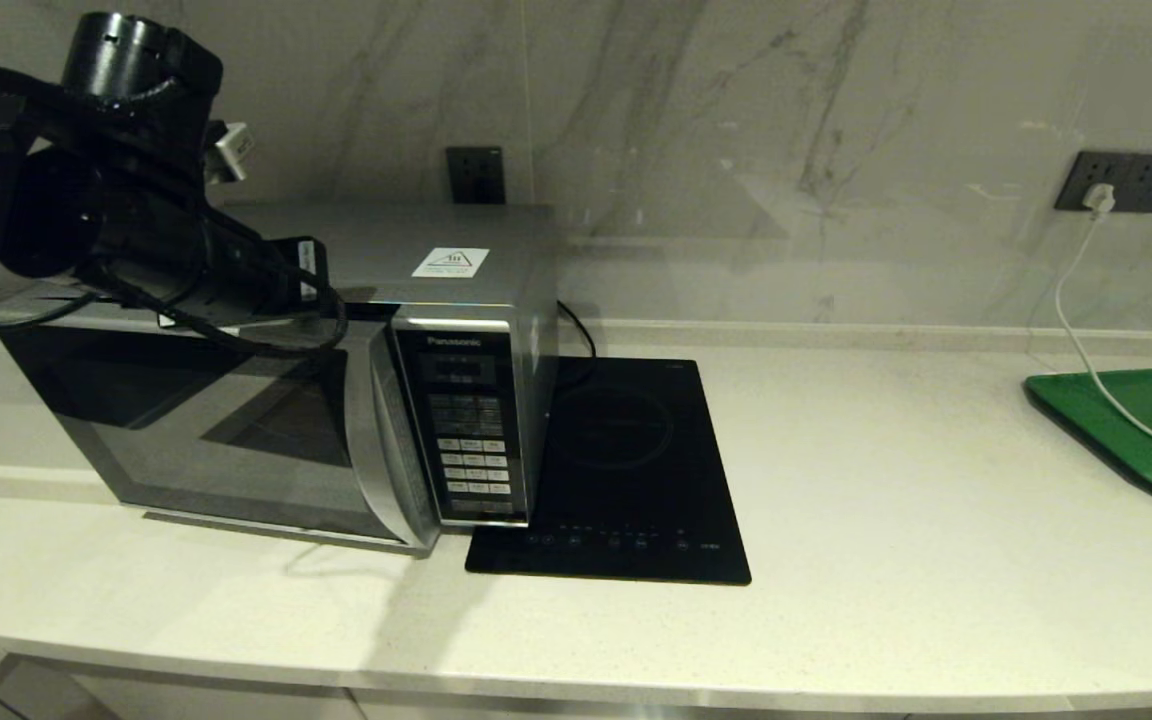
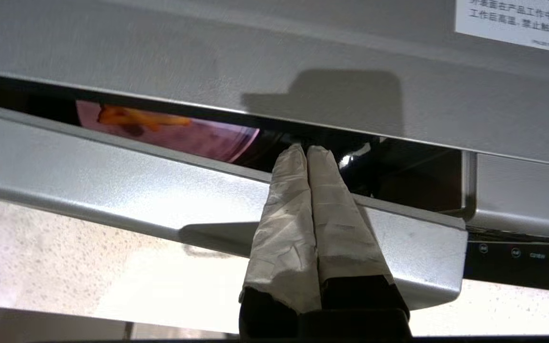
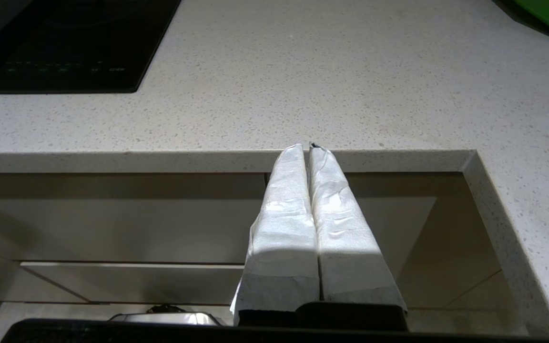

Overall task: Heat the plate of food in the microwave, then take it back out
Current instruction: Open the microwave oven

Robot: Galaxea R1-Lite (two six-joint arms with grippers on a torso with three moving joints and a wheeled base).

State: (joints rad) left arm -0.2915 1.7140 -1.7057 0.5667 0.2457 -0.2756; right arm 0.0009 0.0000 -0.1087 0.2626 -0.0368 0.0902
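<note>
The silver-grey Panasonic microwave (image 1: pixel 456 290) stands at the back left of the counter, and its dark glass door (image 1: pixel 216 420) is ajar by a narrow gap. My left arm (image 1: pixel 136 230) reaches over its top. In the left wrist view my left gripper (image 2: pixel 307 148) is shut with nothing held, its taped tips in the gap behind the door's top edge (image 2: pixel 112 176). Through that gap shows the lilac plate (image 2: pixel 198 138) with orange fries (image 2: pixel 141 116) inside the microwave (image 2: pixel 255 57). My right gripper (image 3: pixel 309 146) is shut and empty, hanging just below the counter's front edge, out of the head view.
A flat black induction hob (image 1: pixel 626 470) lies right beside the microwave. A green tray (image 1: pixel 1146 430) sits at the far right with a white cable (image 1: pixel 1086 340) running onto it from a wall socket. Pale counter (image 1: pixel 936 520) stretches between them.
</note>
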